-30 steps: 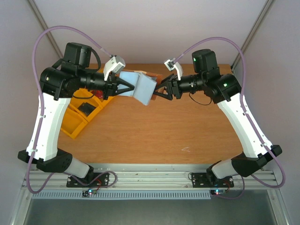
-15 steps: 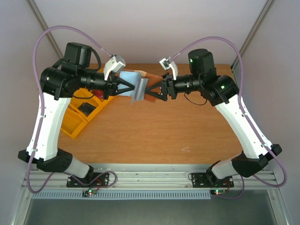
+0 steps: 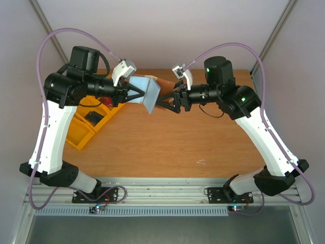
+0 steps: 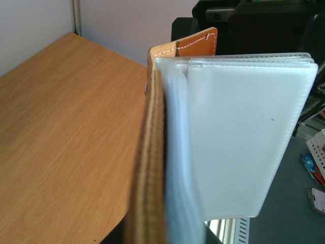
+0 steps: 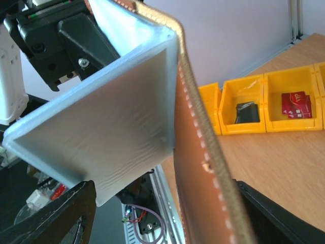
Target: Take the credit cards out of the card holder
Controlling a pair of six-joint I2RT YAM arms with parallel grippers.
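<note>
Cards (image 5: 296, 105): red, in yellow bin (image 5: 292, 78), 10 o'clock on desk (image 3: 177, 147).
Left pincer (image 3: 134, 95): clamped on holder (image 3: 149, 91).
Right pincer (image 3: 163, 103): apart, straddling its brown cover.
Holder: open, airborne, 12 o'clock.

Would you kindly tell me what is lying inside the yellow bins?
One yellow bin holds red credit cards; the next bin holds a dark object. A third bin is empty.

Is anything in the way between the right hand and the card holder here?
Nothing visible. The left hand holds the card holder aloft; the open right hand has a finger either side of it.
</note>
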